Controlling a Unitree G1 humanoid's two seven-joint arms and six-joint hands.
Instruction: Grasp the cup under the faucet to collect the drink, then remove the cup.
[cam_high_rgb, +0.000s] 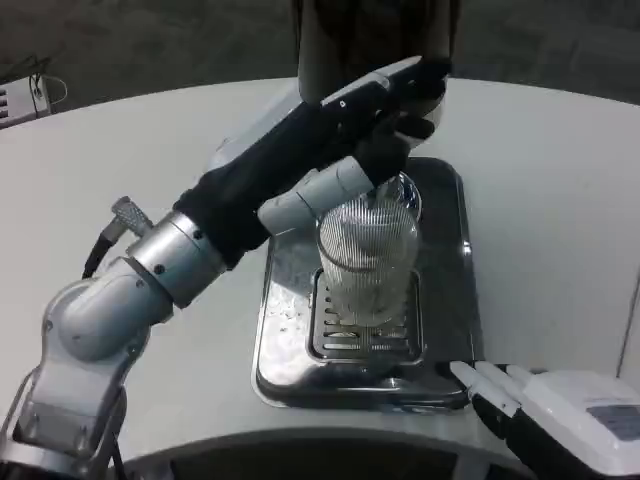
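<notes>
A clear ribbed cup (366, 255) stands upright on the grate of the silver drip tray (448, 300), under the spout of the black dispenser (375, 40). My left hand (340, 135) reaches across from the left, above the cup, with its fingertips (415, 85) at the dispenser's front near the faucet, which it hides. Whether those fingers press anything I cannot tell. The cup itself is not held. My right hand (555, 410) hovers above the table at the lower right, beside the tray's front corner, fingers extended and holding nothing.
The white round table (560, 200) has free room to the right and left of the tray. Its front edge runs just below the tray. A small object (25, 95) lies at the far left edge.
</notes>
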